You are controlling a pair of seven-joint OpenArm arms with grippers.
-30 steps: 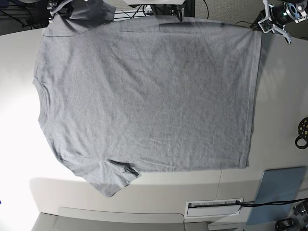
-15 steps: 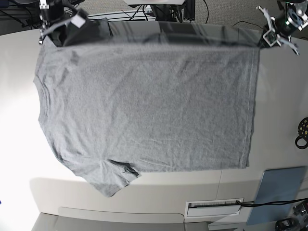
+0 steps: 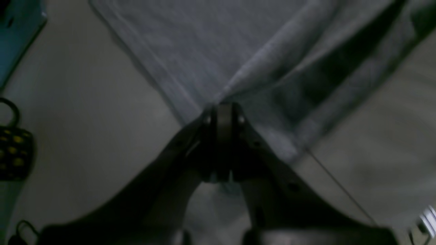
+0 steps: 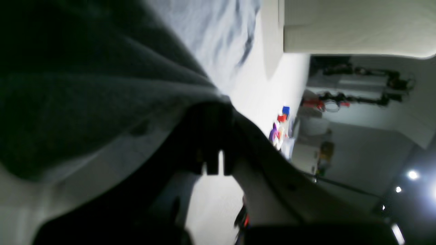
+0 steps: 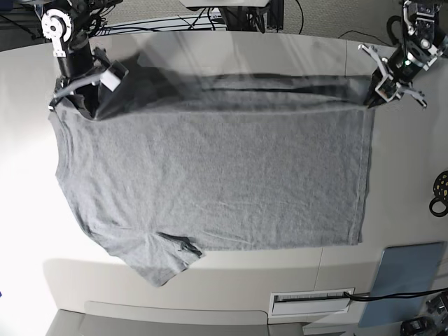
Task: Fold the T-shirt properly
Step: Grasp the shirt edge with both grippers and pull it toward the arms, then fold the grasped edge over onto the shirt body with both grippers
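T-shirt (image 5: 210, 175): spread across frame centre on table (image 5: 406, 175), far edge raised. Left gripper (image 5: 373, 94), upper right, clamped on hem corner; right gripper (image 5: 82, 98), upper left, clamped on shoulder. Risk: uneven carrying skews fold; thin pinch may slip.

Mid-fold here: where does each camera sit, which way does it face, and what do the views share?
Base: overhead, facing down on the table, T-shirt and both arms.
Left wrist: on the left arm, looking along its gripper, shut on the shirt's hem corner.
Right wrist: on the right arm, looking past its gripper, draped in cloth, into the room.
Shared: all three show the T-shirt.
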